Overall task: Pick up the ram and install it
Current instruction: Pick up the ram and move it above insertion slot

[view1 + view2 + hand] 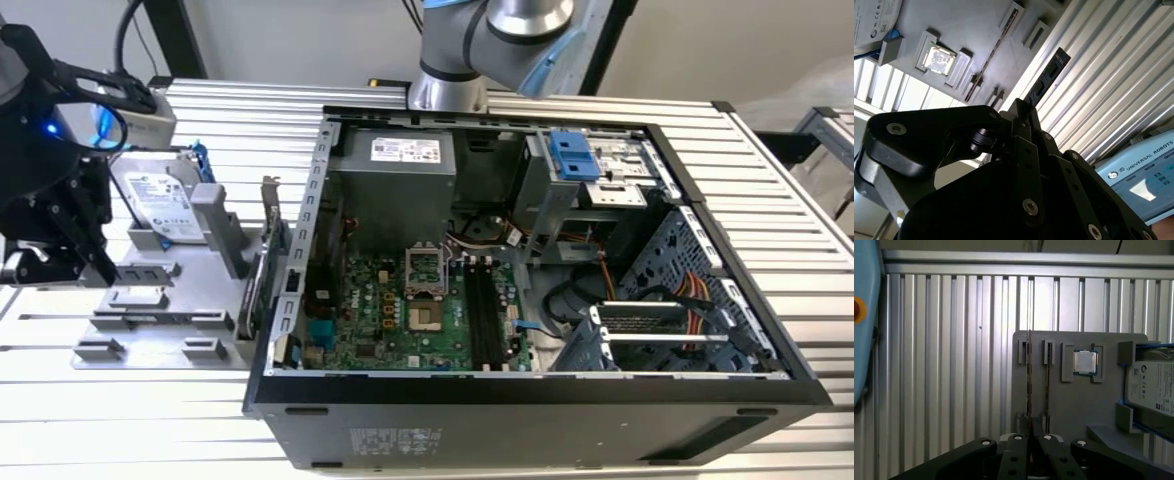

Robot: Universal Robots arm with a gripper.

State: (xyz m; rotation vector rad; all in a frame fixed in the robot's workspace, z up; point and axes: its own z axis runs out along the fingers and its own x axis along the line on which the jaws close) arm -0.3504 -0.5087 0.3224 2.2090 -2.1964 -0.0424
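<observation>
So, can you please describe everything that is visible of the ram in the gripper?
The ram is a thin, flat, narrow stick, dark, with a row of chips on its face in the second wrist view. The gripper is shut on it near the middle; one end stands out past the fingers. In the first wrist view it shows edge-on, beside a second stick in the grey holder. Whether it is clear of its slot I cannot tell.
</observation>
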